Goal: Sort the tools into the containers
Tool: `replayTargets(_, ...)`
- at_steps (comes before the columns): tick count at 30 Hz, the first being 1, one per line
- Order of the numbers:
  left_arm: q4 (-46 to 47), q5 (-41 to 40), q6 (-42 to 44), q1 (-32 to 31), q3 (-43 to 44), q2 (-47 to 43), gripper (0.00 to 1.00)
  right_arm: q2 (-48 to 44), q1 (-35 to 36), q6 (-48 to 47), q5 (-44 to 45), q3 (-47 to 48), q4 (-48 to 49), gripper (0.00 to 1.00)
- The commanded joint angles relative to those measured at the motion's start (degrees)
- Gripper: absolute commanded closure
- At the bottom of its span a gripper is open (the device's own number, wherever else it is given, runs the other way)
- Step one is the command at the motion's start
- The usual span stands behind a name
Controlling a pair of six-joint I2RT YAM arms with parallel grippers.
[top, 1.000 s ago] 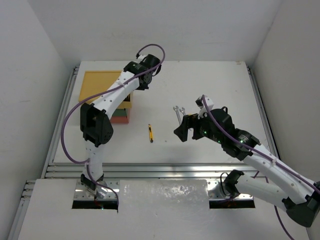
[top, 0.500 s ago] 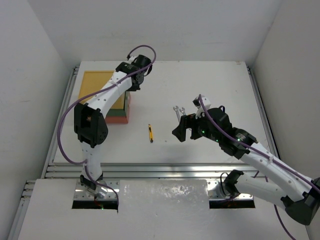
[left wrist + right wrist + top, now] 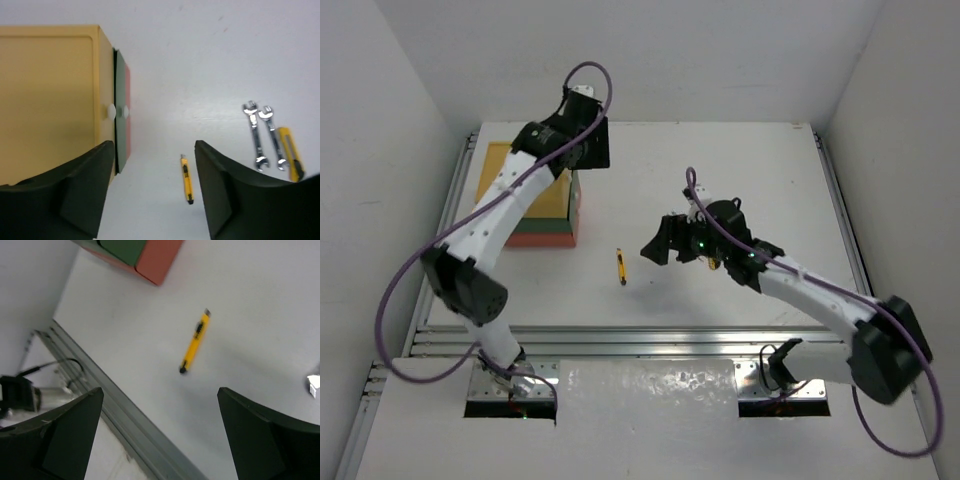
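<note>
1. Hovering above the white counter (image 3: 740,170), the right gripper (image 3: 160,390) has its jaws spread wide and empty. The slim yellow-and-black utility knife (image 3: 195,347) lies flat on the counter below, a little off the middle of the gap.
2. The left gripper (image 3: 152,145) hangs high over the stack of three shallow plastic drawer boxes (image 3: 545,238), with its jaws also apart and holding nothing. Its camera looks down on the yellow top box (image 3: 50,100), the dark green middle box (image 3: 119,75) and the red-orange bottom box (image 3: 127,90).
3. All the drawers look shut, and the small white knobs (image 3: 111,111) face the tools.
4. Two silver open-end wrenches (image 3: 253,135) lie side by side, well apart from the stack. A stubby yellow-and-black utility knife (image 3: 291,160) lies just beside them.
5. Judging by this, nothing is sorted yet. The step in hand looks like the left arm backing off after pushing the top drawer shut, as the right arm heads for the stack.
6. The next move calls for the right arm to reach a knob on the stack, close briefly and open again. The left arm would need to come down to a knob and pull a drawer out, so that there is somewhere to drop the tool.
</note>
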Motion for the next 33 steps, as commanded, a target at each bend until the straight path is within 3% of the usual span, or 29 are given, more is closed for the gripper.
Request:
replayTargets(1, 6.5, 1.5, -1.5, -0.5, -4.4, -13.3, 0.33, 12.4, -3.6, 8.1, -19.3, 1.5, 28.5, 0.05)
replayTargets(2, 10.8, 0.5, -1.7, -0.5, -10.5, -19.9, 0.32, 20.4, -4.6, 12.0, -21.4, 4.6, 36.4, 0.07)
replayTargets(4, 15.7, -1.5, -1.4, -0.4, -18.2, -27.0, 0.30, 28.7, -5.3, 15.6, -25.9, 8.4, 43.7, 0.11)
replayTargets(5, 20.6, -1.8, -0.6, -0.4, -25.7, -34.5, 0.29, 37.1, -5.5, 18.9, -26.8, 14.4, 46.2, 0.15)
replayTargets(7, 25.3, -2.4, 0.8, -0.2, -36.5, -41.9, 0.20, 45.2, -6.0, 20.6, -28.5, 25.4, 44.2, 0.25)
replayTargets(9, 29.1, -2.3, 1.6, -0.1, -41.5, -50.4, 0.17, 55.1, -6.1, 22.1, -28.9, 32.0, 42.9, 0.25)
replayTargets(12, 30.0, -4.4, 1.4, 0.1, -48.0, -57.4, 0.10, 62.8, -6.4, 25.9, -29.9, 39.8, 45.2, 0.26)
replayTargets(16, 31.7, -2.0, -0.7, 0.5, -57.3, -64.5, 0.06, 69.4, -6.6, 29.5, -31.2, 49.5, 45.2, 0.34)
replayTargets(19, 31.8, -0.2, -1.1, 1.7, -60.3, -66.4, 0.06, 73.1, -6.6, 30.8, -32.3, 53.4, 44.9, 0.39)
replayTargets(25, 31.5, 2.1, -1.4, 2.5, -61.6, -65.4, 0.05, 77.9, -6.5, 38.6, -35.5, 57.7, 53.7, 0.43)
replayTargets(33, 31.5, 4.4, -0.7, 3.3, -62.2, -64.3, 0.05, 78.5, -5.6, 35.3, -35.6, 62.1, 46.9, 0.44)
